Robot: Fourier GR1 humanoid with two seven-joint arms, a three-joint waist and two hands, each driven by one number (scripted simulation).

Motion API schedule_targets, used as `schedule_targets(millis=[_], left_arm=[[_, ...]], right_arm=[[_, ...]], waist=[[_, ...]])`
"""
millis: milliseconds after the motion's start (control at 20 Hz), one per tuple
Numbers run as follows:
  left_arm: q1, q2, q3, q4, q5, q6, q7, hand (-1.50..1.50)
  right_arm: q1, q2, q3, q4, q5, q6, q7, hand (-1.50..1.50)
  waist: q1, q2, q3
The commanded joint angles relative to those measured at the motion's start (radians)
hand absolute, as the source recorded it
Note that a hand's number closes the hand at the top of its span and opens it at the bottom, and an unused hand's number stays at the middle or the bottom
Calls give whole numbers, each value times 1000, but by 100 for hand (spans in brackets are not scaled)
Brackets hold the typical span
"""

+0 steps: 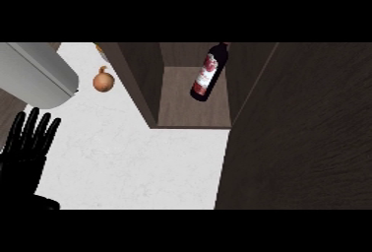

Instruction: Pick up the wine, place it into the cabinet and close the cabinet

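The dark brown wooden cabinet door (305,133) fills the right side and hides whatever lies behind it, the right hand shows nowhere, and a pale grey cylinder (36,74) is cut off at the upper left. One dark glass wine bottle with a red-and-white label (207,74) stands on the brown shelf (185,108) inside the open cabinet (138,78), touched by no hand. One brown onion (103,80) lies on the white marbled counter (138,162), and one black left hand (29,142) rests at the left edge, fingers straight and spread, holding nothing.

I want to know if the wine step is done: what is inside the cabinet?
The wine bottle stands on the shelf inside the open cabinet. Nothing else shows there; the cabinet's walls hide its sides.
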Motion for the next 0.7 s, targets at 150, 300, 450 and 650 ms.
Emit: schedule_targets(millis=[150,300,450,650], left_arm=[[-5,29,21,2,24,-44,28,-150],[-20,50,42,23,54,-72,50,-150],[-22,51,56,30,39,-69,32,-150],[-20,60,59,7,58,-70,57,-150]], right_arm=[[-107,168,116,-133,-45,-36,128,150],[-170,219,127,-53,-44,-25,144,150],[-226,246,89,-66,-77,-20,198,150],[-322,325,95,12,-63,-32,268,150]], waist=[[19,5,-2],[30,8,-2],[36,9,-3],[57,5,-4]])
